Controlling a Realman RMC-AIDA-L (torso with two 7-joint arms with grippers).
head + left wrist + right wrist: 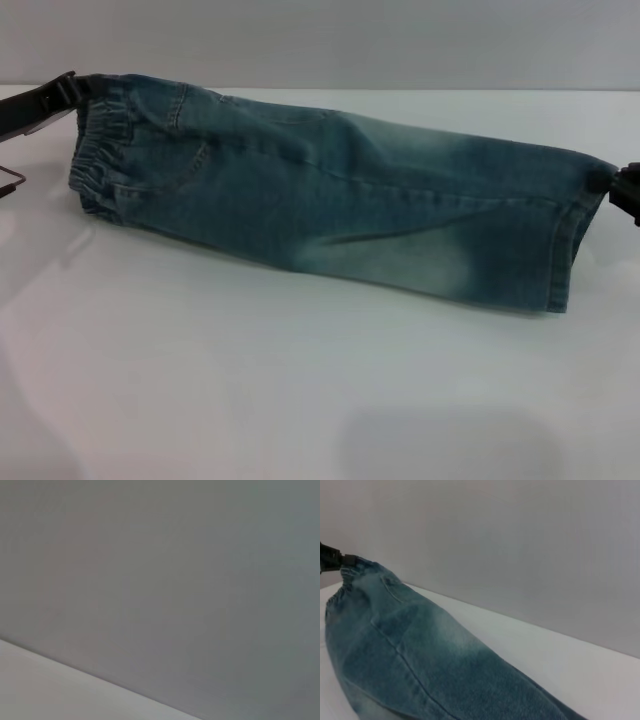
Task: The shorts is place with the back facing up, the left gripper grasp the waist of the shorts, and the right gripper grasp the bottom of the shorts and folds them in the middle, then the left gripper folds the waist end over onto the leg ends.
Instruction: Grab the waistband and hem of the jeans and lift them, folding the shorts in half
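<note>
The shorts (330, 200) are blue-green denim, folded lengthwise and stretched out between both grippers over the white table. The ruffled waist (100, 150) is at the left, and my left gripper (72, 92) is shut on its upper corner. The stitched bottom of the shorts (572, 245) is at the right, where my right gripper (612, 183) pinches its upper corner at the picture's edge. In the right wrist view the shorts (420, 655) run away towards the left gripper (342, 560) at the far waist (340, 592). The left wrist view shows none of this.
The white table (300, 400) spreads in front of and below the shorts. A plain grey wall (320, 40) stands behind it. A thin dark frame (12, 180) shows at the left edge.
</note>
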